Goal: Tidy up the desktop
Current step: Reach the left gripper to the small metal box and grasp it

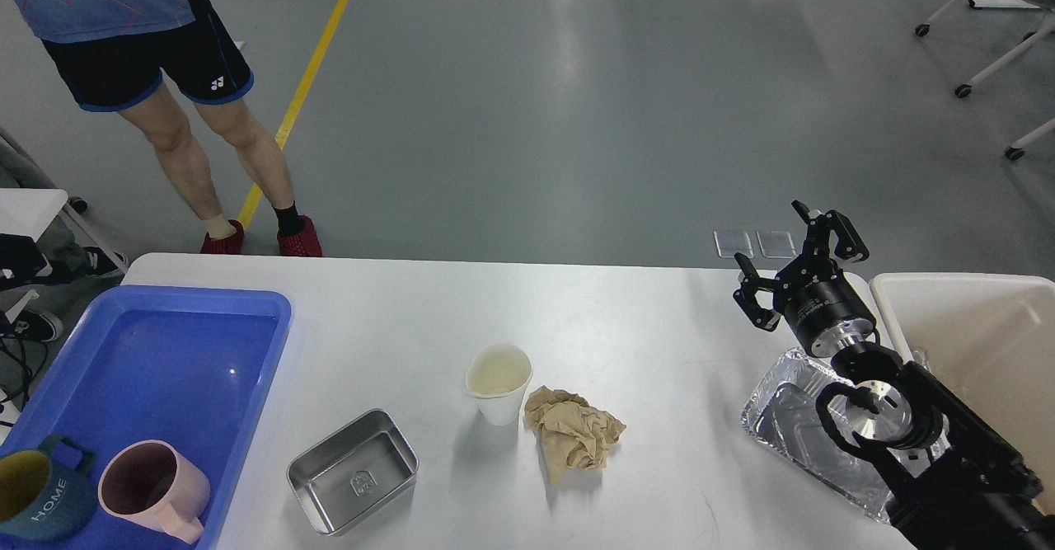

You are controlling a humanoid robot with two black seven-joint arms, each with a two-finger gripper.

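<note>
The white desktop (626,327) carries a white paper cup (499,381), a crumpled brown paper ball (573,434) touching its right side, a small steel tray (353,472) and a foil tray (791,426) partly under my right arm. My right gripper (795,257) is open and empty, held above the table's far right part, beyond the foil tray. My left gripper (18,257) is only a dark shape at the left edge, above and beyond the blue tray; its fingers cannot be told apart.
A blue tray (165,352) on the left holds a pink mug (152,488) and a teal mug (37,492) at its near end. A beige bin (981,344) stands at the right. A person (165,80) stands beyond the far left corner.
</note>
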